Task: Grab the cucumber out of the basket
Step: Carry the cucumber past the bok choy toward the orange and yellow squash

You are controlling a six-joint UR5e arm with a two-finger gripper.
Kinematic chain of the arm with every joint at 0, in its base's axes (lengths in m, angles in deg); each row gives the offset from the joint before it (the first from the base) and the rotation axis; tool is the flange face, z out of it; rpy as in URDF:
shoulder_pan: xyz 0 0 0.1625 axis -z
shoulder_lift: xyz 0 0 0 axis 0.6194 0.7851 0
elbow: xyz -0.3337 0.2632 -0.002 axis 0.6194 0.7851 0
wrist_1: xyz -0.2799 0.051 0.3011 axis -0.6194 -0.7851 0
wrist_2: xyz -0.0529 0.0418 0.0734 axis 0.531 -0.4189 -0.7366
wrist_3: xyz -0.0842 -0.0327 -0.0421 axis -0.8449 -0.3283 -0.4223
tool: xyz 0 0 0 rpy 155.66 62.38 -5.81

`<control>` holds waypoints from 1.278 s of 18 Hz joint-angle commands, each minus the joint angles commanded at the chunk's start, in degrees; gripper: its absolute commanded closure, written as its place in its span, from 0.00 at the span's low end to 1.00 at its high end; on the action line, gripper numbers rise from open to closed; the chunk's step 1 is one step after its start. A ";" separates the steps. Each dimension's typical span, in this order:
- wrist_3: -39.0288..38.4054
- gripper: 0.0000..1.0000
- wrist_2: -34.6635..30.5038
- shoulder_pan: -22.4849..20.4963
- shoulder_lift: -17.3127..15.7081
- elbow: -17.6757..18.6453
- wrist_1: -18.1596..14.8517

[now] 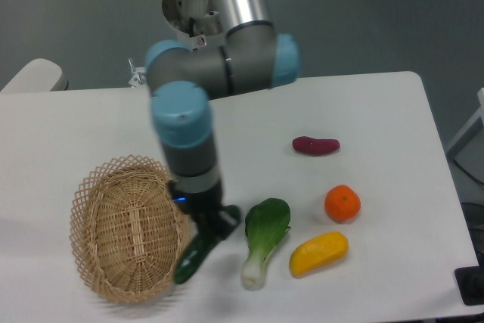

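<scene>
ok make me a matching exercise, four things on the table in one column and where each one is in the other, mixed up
Things:
1. cucumber
2. basket
3. orange
4. bok choy

Places:
A. far left of the table, nothing inside it
B. between the sweet potato and the yellow fruit
C. in the jaws of the gripper, outside the basket's right rim
D. lying just left of the yellow fruit, white stem toward the camera

Pairs: 1-C, 2-A, 3-B, 4-D
</scene>
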 joint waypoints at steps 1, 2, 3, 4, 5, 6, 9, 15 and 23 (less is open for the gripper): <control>2.90 0.68 0.00 -1.32 0.00 0.00 0.00; 5.37 0.68 0.00 -2.64 0.09 0.00 0.00; 7.74 0.68 0.17 -3.79 0.09 0.00 0.00; 9.85 0.68 0.26 -4.84 0.17 0.00 0.00; 11.70 0.68 0.26 -5.63 0.26 -0.09 0.00; 13.37 0.68 0.35 -6.43 0.35 0.00 0.00; 16.55 0.68 0.53 -7.84 0.53 -0.26 0.00; 17.35 0.68 0.70 -8.28 0.79 -0.79 0.00; 17.35 0.68 0.79 -8.28 0.88 -0.62 0.09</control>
